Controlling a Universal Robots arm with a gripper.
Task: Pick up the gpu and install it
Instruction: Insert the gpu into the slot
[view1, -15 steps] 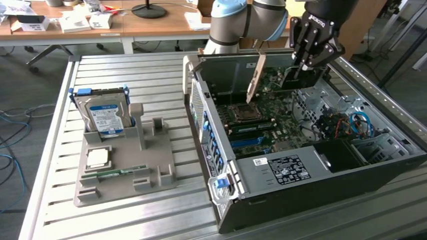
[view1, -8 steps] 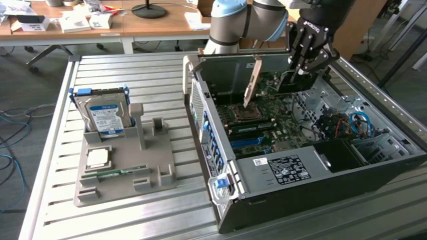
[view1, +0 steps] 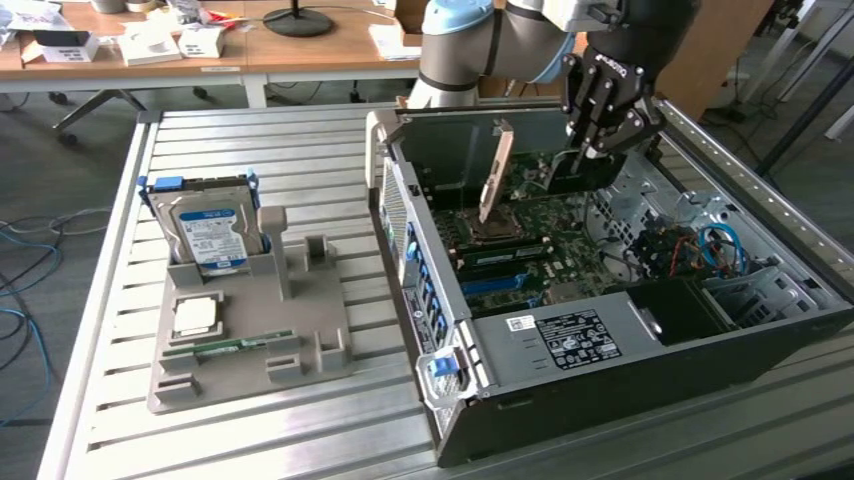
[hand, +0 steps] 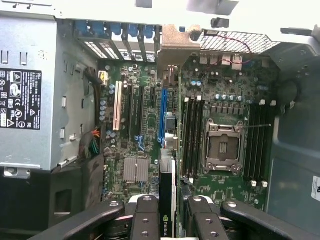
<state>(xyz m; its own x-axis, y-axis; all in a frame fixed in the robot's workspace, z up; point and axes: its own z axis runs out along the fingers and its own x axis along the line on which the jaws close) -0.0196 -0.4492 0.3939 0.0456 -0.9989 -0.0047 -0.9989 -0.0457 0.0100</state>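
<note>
The gpu (view1: 497, 170) hangs inside the open PC case (view1: 441, 400), above the motherboard (view1: 534, 250). Its long pale bracket points down toward the board, on the side of the exterior view's left. My gripper (view1: 589, 150) reaches into the case from above and is shut on the card's other end. In the wrist view the gpu (hand: 168, 187) is edge-on between my black fingers (hand: 145, 217). It runs over the board beside the blue slot (hand: 162, 112), with its bracket (hand: 181, 44) near the case's rear wall.
On the exterior view's left, a grey holder (view1: 247, 385) on the slatted metal table carries a hard drive with a blue label (view1: 207, 225), a CPU chip (view1: 196, 315) and a RAM stick (view1: 240, 347). The power supply (view1: 574, 335), CPU socket (hand: 222, 145) and cables (view1: 714, 245) crowd the case.
</note>
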